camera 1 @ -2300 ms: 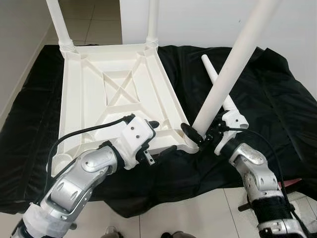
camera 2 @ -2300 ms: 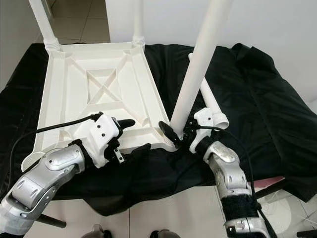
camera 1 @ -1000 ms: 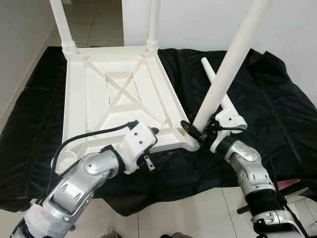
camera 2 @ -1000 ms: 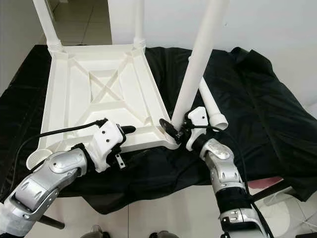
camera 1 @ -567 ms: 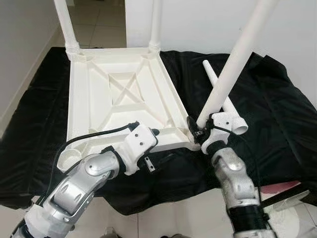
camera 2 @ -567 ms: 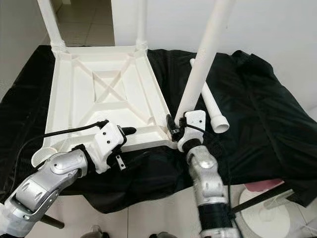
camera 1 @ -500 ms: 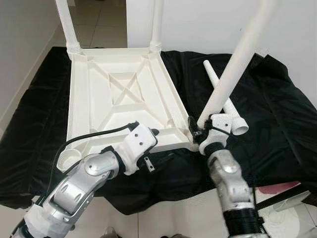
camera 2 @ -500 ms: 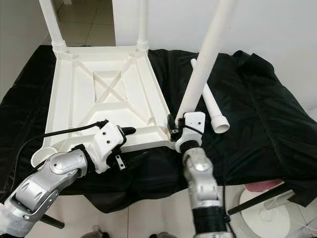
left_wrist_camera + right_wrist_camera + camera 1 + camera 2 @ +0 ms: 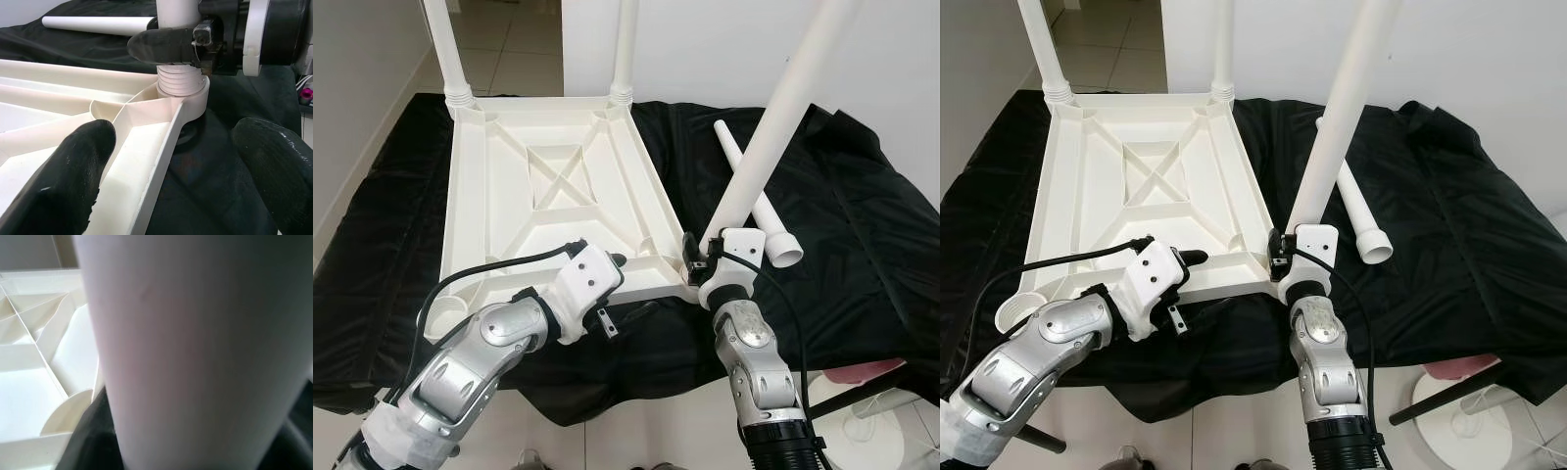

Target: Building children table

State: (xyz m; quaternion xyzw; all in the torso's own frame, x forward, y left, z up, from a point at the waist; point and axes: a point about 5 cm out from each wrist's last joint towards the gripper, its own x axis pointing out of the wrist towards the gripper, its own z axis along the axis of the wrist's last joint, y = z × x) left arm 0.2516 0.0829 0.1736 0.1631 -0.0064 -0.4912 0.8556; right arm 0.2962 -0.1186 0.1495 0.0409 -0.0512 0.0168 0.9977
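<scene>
Lying upside down on a black cloth [image 9: 862, 245], a white ribbed plastic child's tabletop [image 9: 548, 196], underside up so the corner sockets face the arms. Two white plastic legs already standing in the far corners, far-left leg [image 9: 440, 49] and far-right leg [image 9: 625, 44]. An open round socket [image 9: 445, 315] at the near-left corner, not yet filled.

Over the near edge, the left gripper [image 9: 168, 169], fingers spread wide, one black pad [image 9: 73, 171] above the tabletop's inner ribs and the other [image 9: 274, 171] out over the cloth, straddling the rim without clamping it. Probably placed so to steady the tabletop against twisting, or ready to press down should it slide.

At the near-right corner socket [image 9: 188, 95], a long white plastic leg [image 9: 773, 127] with its threaded end [image 9: 177, 81] seated in the collar, several thread rings exposed, so judged only partly screwed home. Standing about upright, like the far pair. Clamped around its base just above the threads, the right gripper [image 9: 705, 257], one black finger [image 9: 164, 45] wrapped across the tube; a low grip, likely chosen for turning force close to the joint.

Further right on the cloth, a spare white plastic leg [image 9: 759, 211] lying flat, near at hand, presumably for the empty socket.
</scene>
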